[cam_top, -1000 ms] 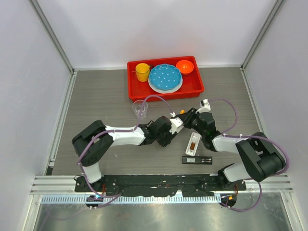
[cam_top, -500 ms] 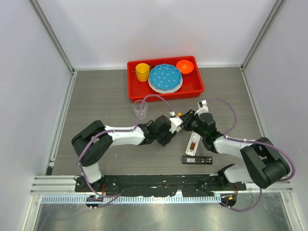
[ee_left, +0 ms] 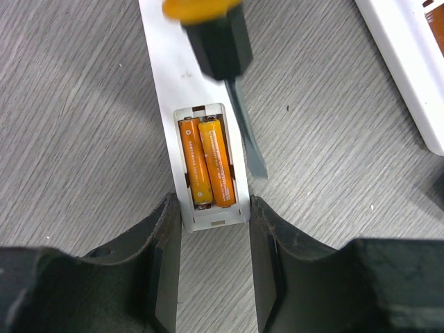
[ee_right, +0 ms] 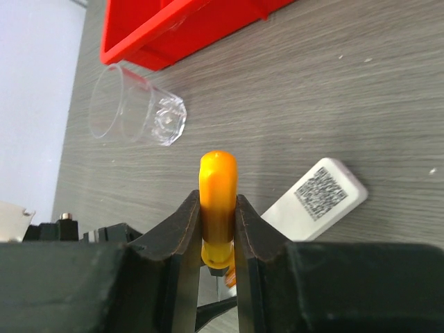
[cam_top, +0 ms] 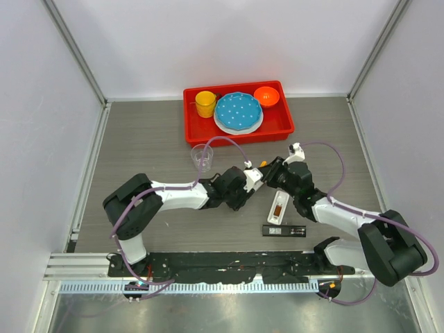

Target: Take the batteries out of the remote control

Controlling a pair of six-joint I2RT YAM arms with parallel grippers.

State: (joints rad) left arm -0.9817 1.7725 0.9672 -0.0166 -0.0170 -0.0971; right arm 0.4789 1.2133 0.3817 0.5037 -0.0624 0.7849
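While the left end effector (ee_left: 215, 216) clamps the remote control (ee_left: 161, 62), 2 orange batteries (ee_left: 206, 161) sit in its open bay just ahead; the right end effector (ee_right: 217, 202) grips the screwdriver (ee_right: 218, 173), blade beside them.

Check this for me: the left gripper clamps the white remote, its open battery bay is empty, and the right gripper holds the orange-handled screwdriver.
The bay is not empty. The left wrist view shows two orange batteries side by side in the white remote's open bay. The rest stands: the left gripper clamps the remote's end, and the right gripper holds the orange-handled screwdriver.
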